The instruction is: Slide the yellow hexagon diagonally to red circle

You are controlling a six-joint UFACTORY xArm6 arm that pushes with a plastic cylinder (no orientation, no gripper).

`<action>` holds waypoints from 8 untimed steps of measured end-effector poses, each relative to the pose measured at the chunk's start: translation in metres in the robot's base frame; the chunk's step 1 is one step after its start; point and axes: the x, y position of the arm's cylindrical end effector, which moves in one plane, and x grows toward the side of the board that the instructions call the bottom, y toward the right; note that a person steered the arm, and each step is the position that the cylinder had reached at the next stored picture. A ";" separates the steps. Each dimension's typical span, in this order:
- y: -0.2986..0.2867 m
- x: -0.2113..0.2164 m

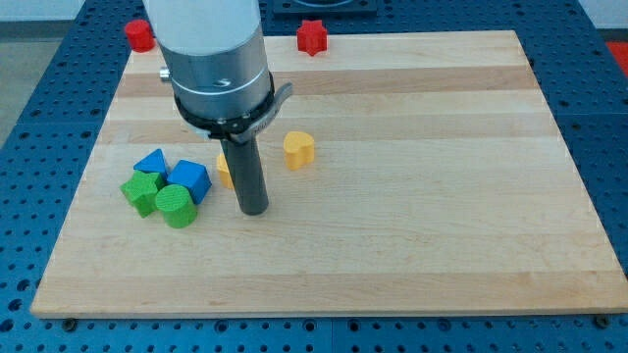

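Note:
A yellow heart [298, 149] stands on the wooden board [412, 196] a little left of centre. A red circle block [139, 35] sits on the board's corner at the view's top left. My tip [254, 208] rests on the board, below and to the left of the yellow heart, apart from it. A second yellow block [225, 169] is mostly hidden behind the rod, touching or very near it on its left side; its shape cannot be made out.
A cluster lies left of my tip: two blue blocks [150, 162] [189, 179], a green block [143, 191] and a green cylinder [178, 206]. A red star-shaped block [311, 37] sits at the board's top edge. The arm's body [211, 59] hangs over the top left.

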 end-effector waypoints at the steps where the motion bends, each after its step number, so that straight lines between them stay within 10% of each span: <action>1: 0.000 -0.012; 8: 0.001 -0.050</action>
